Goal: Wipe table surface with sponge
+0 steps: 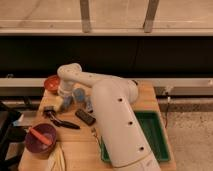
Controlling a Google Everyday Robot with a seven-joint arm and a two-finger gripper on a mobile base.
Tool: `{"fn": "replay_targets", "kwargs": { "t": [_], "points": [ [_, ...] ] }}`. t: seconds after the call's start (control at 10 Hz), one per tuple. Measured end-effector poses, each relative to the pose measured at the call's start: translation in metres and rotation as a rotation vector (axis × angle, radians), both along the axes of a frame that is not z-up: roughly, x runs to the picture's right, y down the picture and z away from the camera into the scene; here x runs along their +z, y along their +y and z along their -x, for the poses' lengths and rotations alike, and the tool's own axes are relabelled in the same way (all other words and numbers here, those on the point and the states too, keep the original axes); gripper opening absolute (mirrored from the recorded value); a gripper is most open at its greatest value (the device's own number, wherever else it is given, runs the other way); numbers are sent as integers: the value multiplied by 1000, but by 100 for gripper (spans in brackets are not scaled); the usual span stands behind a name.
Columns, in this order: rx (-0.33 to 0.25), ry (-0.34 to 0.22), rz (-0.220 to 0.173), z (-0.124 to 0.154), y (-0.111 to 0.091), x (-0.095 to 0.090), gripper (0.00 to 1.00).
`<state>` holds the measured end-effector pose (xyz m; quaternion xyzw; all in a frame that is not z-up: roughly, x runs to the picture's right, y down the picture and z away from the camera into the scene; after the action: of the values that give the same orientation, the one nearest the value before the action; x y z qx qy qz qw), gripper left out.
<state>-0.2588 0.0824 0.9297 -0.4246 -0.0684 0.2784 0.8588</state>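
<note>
At the far left, the table surface (77, 147) is ending just beyond a maroon bowl (41, 138), which is sitting near the front left corner and leaving little room there. Behind it, a red bowl (51, 83) is standing close to the back left edge. Between the two bowls a black tool (63, 123) is lying flat on the wood.

Just right of the red bowl, the gripper (64, 98) is hanging low over the back left part of the table, its fingers standing wide apart. A pale blue-grey block, seemingly the sponge (68, 104), is lying directly beneath it; whether the fingers are touching it cannot be told. A round blue-grey disc (79, 93) is sitting just beside it, and a dark flat bar (85, 116) is lying a little nearer the front.

The white arm (117, 125) is covering the middle of the table. Bare wood is showing in front of the bar. To the right, a green tray (159, 142) is filling the front right corner, while wood behind it is lying open up to the right edge.
</note>
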Motion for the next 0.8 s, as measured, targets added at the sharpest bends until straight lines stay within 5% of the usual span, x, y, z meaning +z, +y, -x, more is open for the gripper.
{"fn": "replay_targets", "kwargs": {
  "t": [0.8],
  "points": [
    [-6,2,4,-1,1,-1,1]
  ]
}}
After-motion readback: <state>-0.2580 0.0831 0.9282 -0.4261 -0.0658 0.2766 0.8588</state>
